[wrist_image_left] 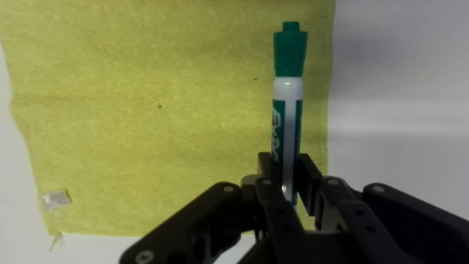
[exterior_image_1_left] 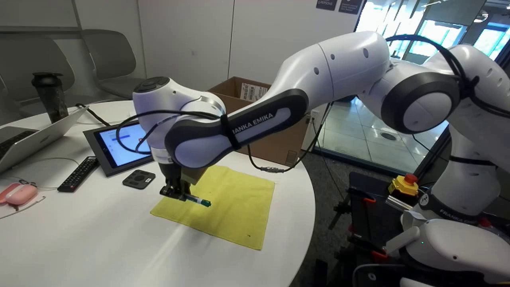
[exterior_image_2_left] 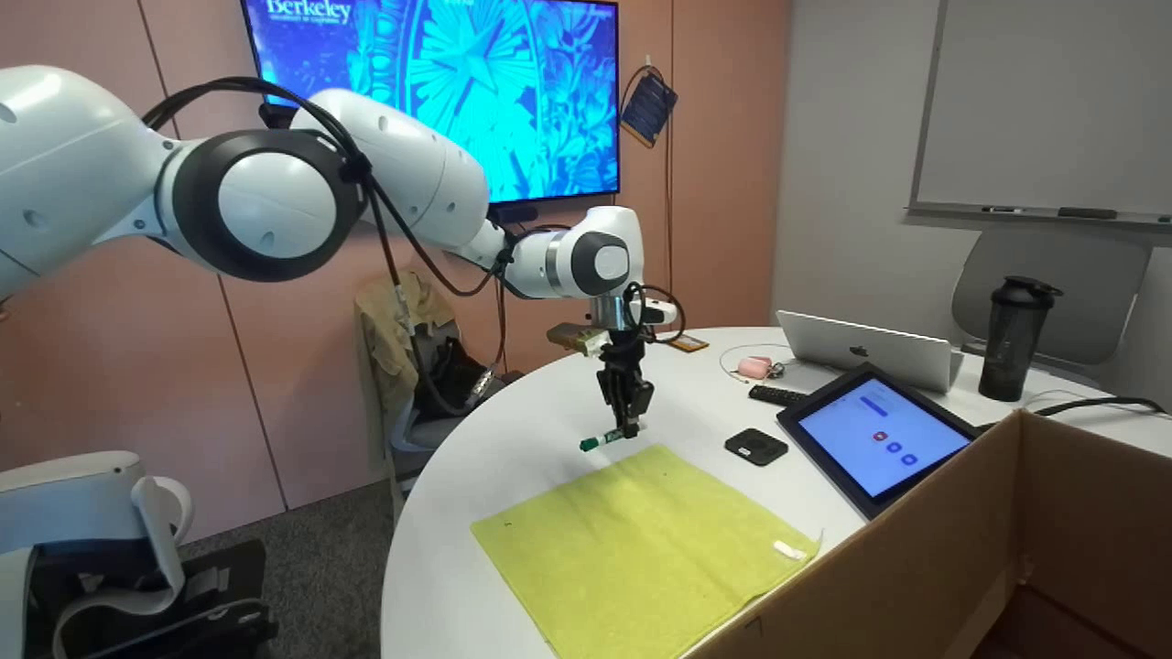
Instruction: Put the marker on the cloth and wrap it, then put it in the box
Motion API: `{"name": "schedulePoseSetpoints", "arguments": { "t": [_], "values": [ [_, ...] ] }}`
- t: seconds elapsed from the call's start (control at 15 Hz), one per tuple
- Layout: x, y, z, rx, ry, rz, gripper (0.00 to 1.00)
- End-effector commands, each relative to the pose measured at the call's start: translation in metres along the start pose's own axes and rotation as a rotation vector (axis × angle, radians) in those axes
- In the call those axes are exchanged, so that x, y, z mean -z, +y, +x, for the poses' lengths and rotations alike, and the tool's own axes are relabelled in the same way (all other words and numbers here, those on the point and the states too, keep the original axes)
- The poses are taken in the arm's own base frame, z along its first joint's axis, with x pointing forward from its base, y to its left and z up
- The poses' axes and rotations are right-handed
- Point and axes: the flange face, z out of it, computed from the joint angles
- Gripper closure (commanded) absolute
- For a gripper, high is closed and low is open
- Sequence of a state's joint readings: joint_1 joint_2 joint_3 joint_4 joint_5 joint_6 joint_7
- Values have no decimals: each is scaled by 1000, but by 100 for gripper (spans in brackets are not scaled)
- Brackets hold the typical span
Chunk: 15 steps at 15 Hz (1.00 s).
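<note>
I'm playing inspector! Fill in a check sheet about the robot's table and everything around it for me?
Surface: white table, rounded edge.
Job's things: green-capped marker held above the yellow cloth, which lies spread out; cardboard box, open-topped.
Clutter: laptop, tablet, remote, black square device, pink case, dark bottle.
Gripper: shut on the marker.
Cables: black cables along the arm; another cable behind the tablet.
Surroundings: grey chairs, wall screen, whiteboard, red stop button.
</note>
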<state>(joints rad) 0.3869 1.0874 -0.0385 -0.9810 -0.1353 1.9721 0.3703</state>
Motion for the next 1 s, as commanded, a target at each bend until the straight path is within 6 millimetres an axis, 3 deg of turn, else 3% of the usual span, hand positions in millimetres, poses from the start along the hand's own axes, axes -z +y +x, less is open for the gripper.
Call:
{"name": "schedulePoseSetpoints", "arguments": {
  "t": [0.0, 0.33, 0.93],
  "values": [
    [-3, 44, -2, -50, -2, -27, 93],
    [-29, 89, -8, -112, -34, -56, 93],
    [-81, 113, -33, -187, -125, -89, 94]
  ]
}}
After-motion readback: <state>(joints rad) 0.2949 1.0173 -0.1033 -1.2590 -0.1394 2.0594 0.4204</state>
